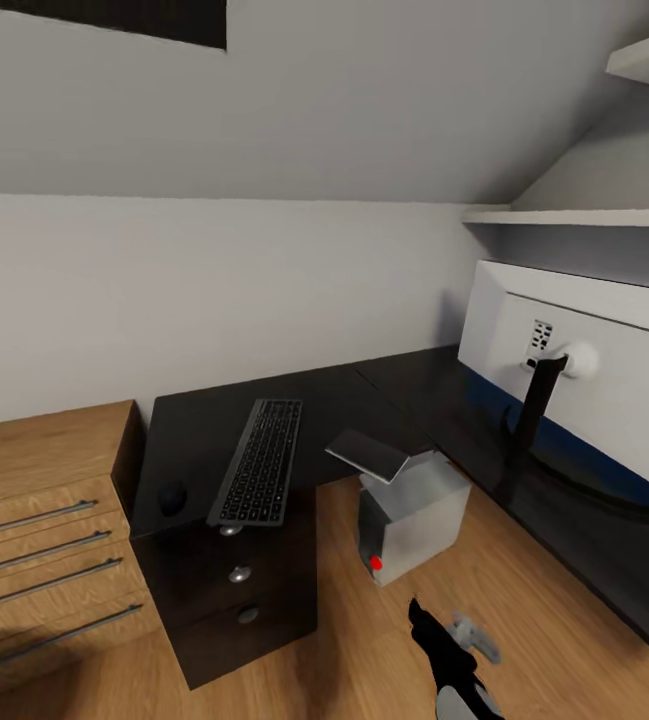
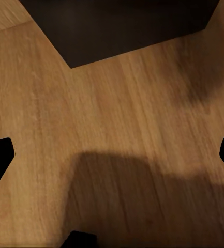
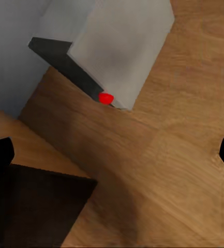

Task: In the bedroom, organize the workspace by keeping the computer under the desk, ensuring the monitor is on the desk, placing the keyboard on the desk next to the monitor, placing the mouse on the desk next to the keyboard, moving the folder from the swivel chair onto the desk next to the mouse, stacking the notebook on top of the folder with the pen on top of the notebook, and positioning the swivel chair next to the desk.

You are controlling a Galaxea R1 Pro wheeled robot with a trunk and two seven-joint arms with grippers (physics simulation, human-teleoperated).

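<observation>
The black L-shaped desk (image 1: 364, 395) fills the corner under the sloped wall. The keyboard (image 1: 260, 462) lies on its left wing, and the small black mouse (image 1: 172, 497) sits to the left of it. On the right wing stands the monitor (image 1: 589, 365), seen from its white back, on a black stem. The light-grey computer (image 1: 414, 520) (image 3: 119, 49) with a red dot stands on the floor in the desk's nook. A dark flat panel juts from the desk's edge above it. My right gripper (image 1: 442, 625) (image 3: 114, 155) hovers open over the floor in front of the computer. My left gripper (image 2: 112, 155) is open above bare planks.
A light-wood drawer chest (image 1: 44, 520) stands left of the desk's black drawer unit (image 1: 239, 590) (image 3: 39, 206). White shelves (image 1: 584, 215) hang at the upper right. Wood floor (image 1: 344, 660) lies open between the drawer unit and the desk's right wing.
</observation>
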